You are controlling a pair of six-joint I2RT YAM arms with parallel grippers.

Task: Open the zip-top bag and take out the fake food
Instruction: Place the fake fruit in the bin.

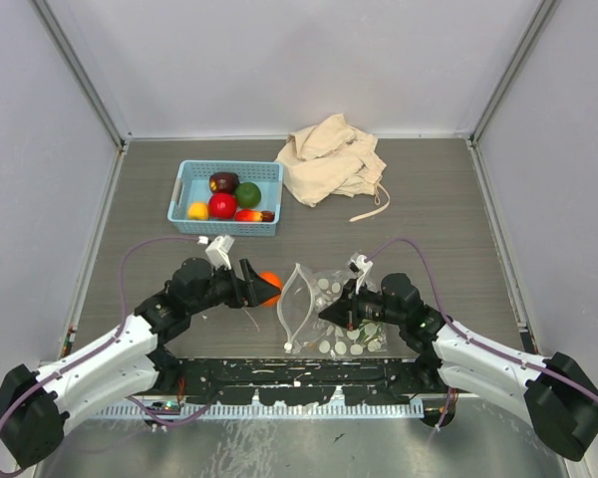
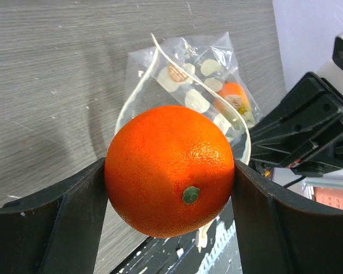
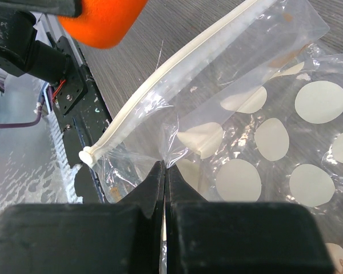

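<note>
The polka-dot zip-top bag (image 1: pixel 324 284), seemingly limp, slippery film lying mouth-open on the tabletop (image 1: pixel 429 219) before the arms and best pinched near its stiffer zip strip (image 3: pixel 154 83), has one wall nipped in the right arm's shut jaws, while the left arm's jaws, spread wide, clamp a rigid fake orange (image 2: pixel 170 170) beside its mouth.

We see a gray table (image 1: pixel 448 229) with thin wood lines on it. At the back, on the left, a light blue basket (image 1: pixel 184 194) sits on it. Just beside the basket, on the right, a beige cloth bag (image 1: pixel 334 159) lies in a crumpled heap. Its string (image 1: pixel 371 210) trails out on the table toward us. Near the front edge, in the middle, the clear zip-top bag (image 1: pixel 331 289) with white dots lies on the table, its mouth gaping open on the left.
</note>
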